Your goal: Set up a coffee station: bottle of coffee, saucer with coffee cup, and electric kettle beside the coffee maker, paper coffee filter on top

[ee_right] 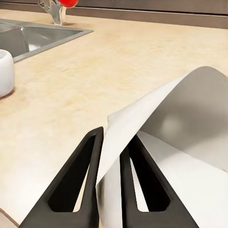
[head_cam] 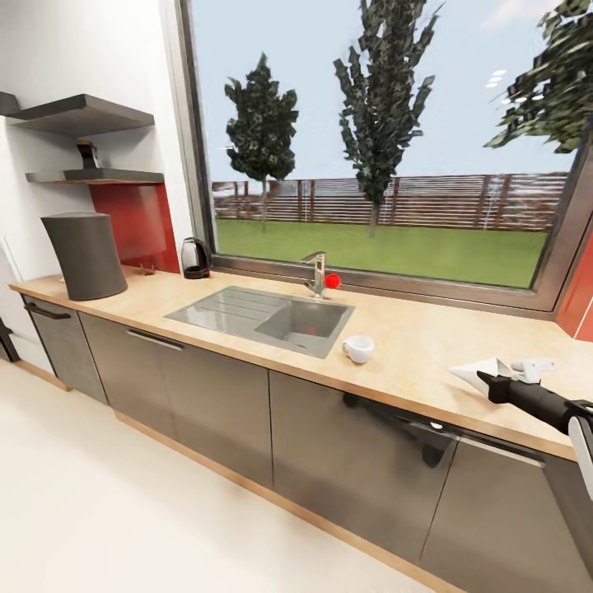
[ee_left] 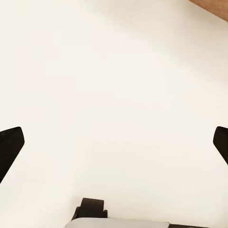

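My right gripper [ee_right: 111, 142] is shut on the edge of the off-white paper coffee filter [ee_right: 190, 123], which it holds above the kitchen countertop [head_cam: 412, 329] at the right [head_cam: 482, 372]. The white coffee cup [head_cam: 359, 348] stands beside the sink. The coffee maker [head_cam: 86, 255] is at the counter's far left, and the electric kettle [head_cam: 195, 258] is by the window corner. On the black kitchen shelf [head_cam: 95, 175] stands the bottle of coffee [head_cam: 86, 154]. A small white thing [head_cam: 531, 366] behind the filter is part of my right arm. My left gripper [ee_left: 114, 142] hangs open over pale floor.
An inset grey sink [head_cam: 263, 317] with a faucet [head_cam: 317, 274] sits mid-counter. A thicker dark grey shelf [head_cam: 82, 114] hangs above the black one. A large window runs behind the counter. Grey drawer fronts [head_cam: 214, 395] stand below, with pale floor in front.
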Available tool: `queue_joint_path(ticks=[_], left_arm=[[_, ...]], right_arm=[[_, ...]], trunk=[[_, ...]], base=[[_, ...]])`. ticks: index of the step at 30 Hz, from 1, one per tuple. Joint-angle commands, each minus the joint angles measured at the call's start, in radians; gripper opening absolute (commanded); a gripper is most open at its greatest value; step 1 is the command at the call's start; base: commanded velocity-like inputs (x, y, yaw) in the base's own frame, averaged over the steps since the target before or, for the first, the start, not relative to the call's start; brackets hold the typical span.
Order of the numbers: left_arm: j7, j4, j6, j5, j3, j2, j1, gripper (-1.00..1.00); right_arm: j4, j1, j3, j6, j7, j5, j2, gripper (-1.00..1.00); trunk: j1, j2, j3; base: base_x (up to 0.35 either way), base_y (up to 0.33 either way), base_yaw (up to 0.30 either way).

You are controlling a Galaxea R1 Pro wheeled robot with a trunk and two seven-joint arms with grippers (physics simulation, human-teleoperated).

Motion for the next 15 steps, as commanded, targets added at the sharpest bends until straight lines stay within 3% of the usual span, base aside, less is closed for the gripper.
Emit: queue_joint_path(ticks=[1,6,15], left_arm=[[-0.001,-0.001,-0.001,0.009,0.001,-0.001,0.000,1.00],[-0.001,-0.001,-0.001,0.010,0.001,-0.001,0.000,1.00],[-0.001,-0.001,-0.001,0.009,0.001,-0.001,0.000,1.00]], right_arm=[[-0.001,-0.001,-0.002,0.008,0.002,-0.003,0.000,-1.00],[-0.001,-0.001,-0.002,0.008,0.002,-0.003,0.000,-1.00],[-0.001,-0.001,-0.002,0.008,0.002,-0.003,0.000,-1.00]], trunk=[[0.000,-0.001,-0.001],[0.000,-0.001,-0.001],[0.000,-0.001,-0.001]], base=[[0.000,0.000,0.000],[0.000,0.000,0.049],[0.000,0.000,0.221]])
